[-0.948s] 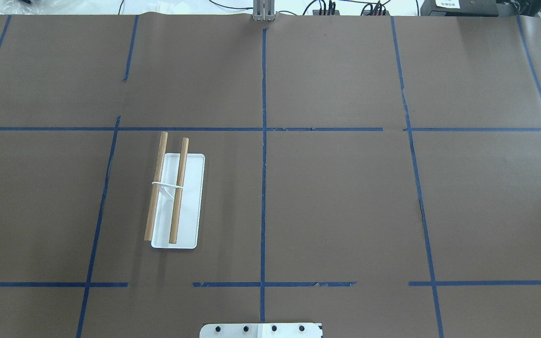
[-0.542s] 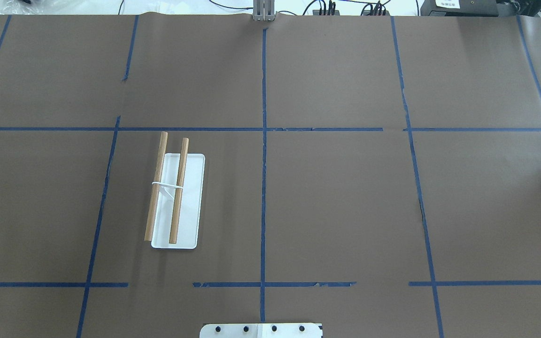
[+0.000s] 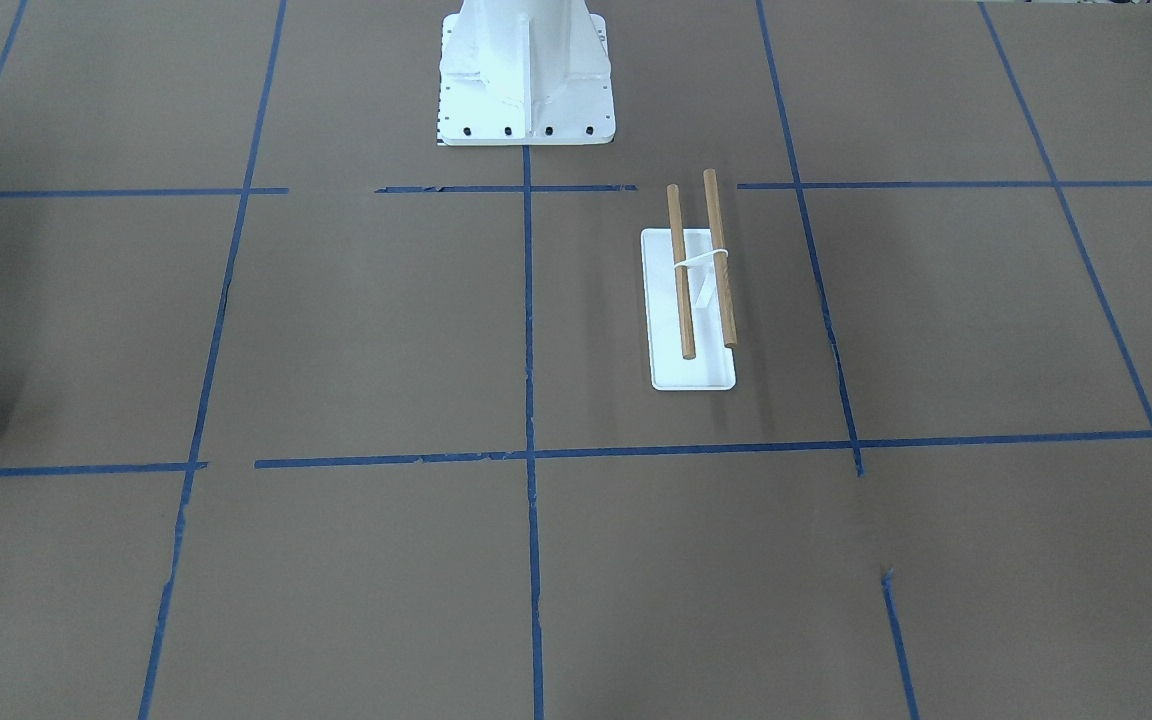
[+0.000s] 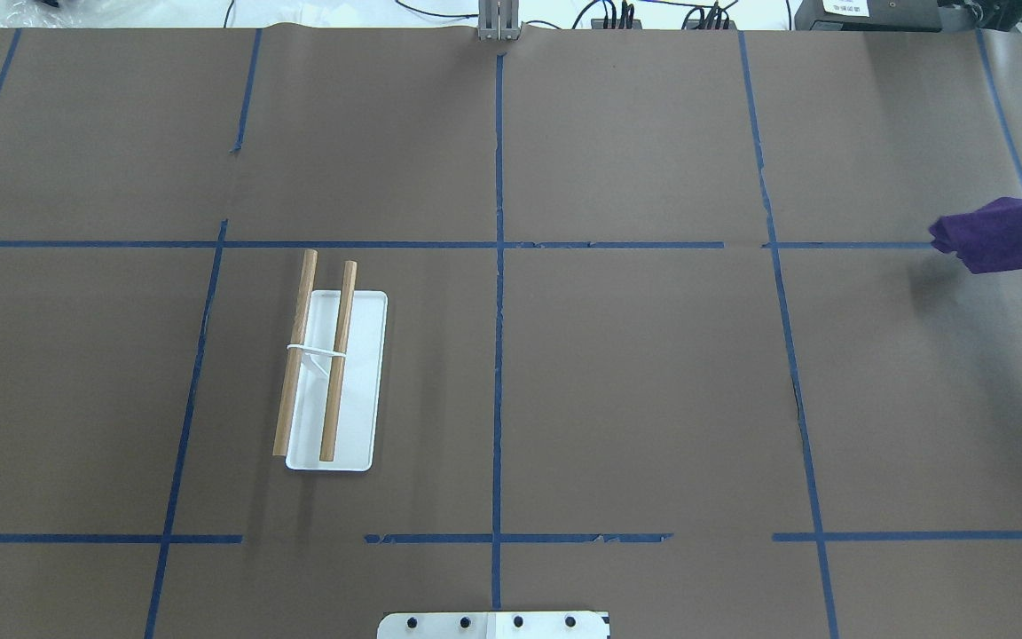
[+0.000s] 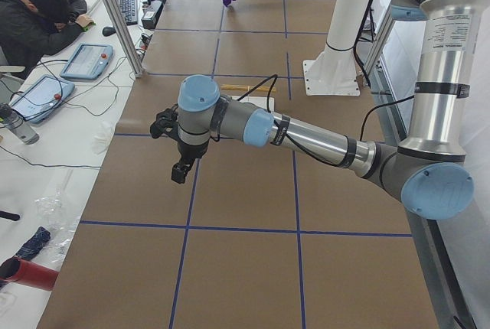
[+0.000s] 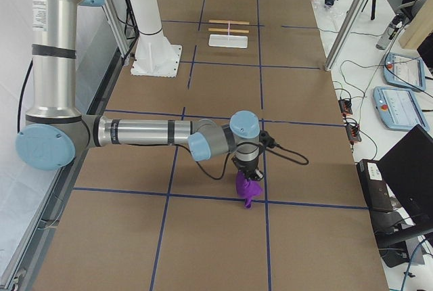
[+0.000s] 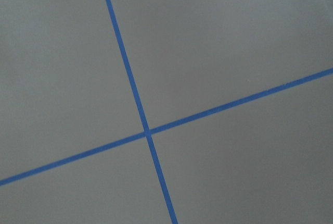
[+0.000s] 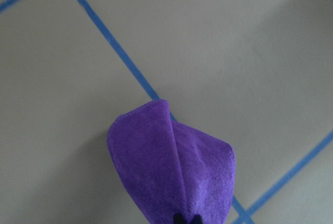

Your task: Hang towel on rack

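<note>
The purple cloth towel [image 4: 1003, 235] hangs bunched from the right gripper [image 8: 186, 219]. In the right wrist view you can see its two dark fingertips [image 8: 179, 218] clenched on the fabric's top edge. The towel droops below them in a loose fold. You will find it far out at the robot's right end of the brown paper-covered table [image 4: 635, 390], over one of the blue tape lines [image 4: 498, 355]. Its shadow falls on the paper beside it.

The rack [image 4: 316, 351] stands well apart from the towel, in the robot's left half of the table. It has two parallel light-brown wooden dowels [image 4: 338, 359] joined by a white bracket, over a flat white rectangular base plate [image 4: 362, 390]. The towel is not yet on it.

The left gripper [image 5: 178, 172] hangs above the table's left end, pointing down. Only the left side view shows it, so you cannot tell whether its claw is released or clenched. Its wrist camera shows brown paper and crossing tape only.

The white robot pedestal [image 3: 526, 70] stands at the table's near edge.
</note>
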